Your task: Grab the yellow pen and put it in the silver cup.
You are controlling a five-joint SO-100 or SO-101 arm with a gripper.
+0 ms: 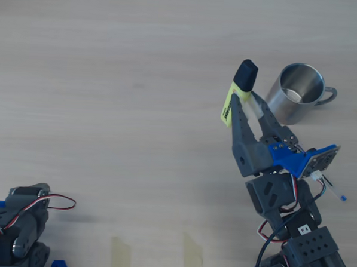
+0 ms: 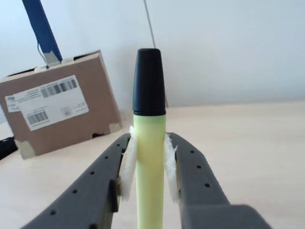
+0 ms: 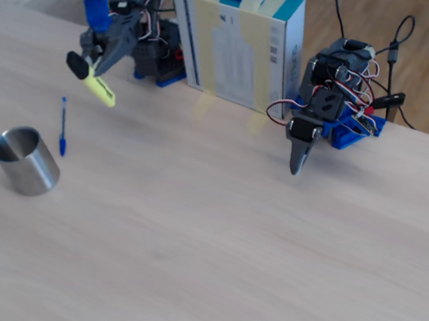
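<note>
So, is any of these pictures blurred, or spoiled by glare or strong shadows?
Overhead view: even soft light; the silver cup shows only a mild sheen. Wrist view: the yellow pen is fairly sharp, the background pale and washed out. Fixed view: slightly soft, the pen a little smeared, shadows faint.

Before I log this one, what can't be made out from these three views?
- Silver cup: out of frame in the wrist view.
- Yellow pen: its lower end is cut off by the wrist view's bottom edge; overhead, the pincer covers part of its body.
- Pen print: too small to read overhead.
- Blue ballpoint: overhead, mostly hidden behind the arm.
- Second arm: cut off at the overhead view's bottom-left corner.
</note>
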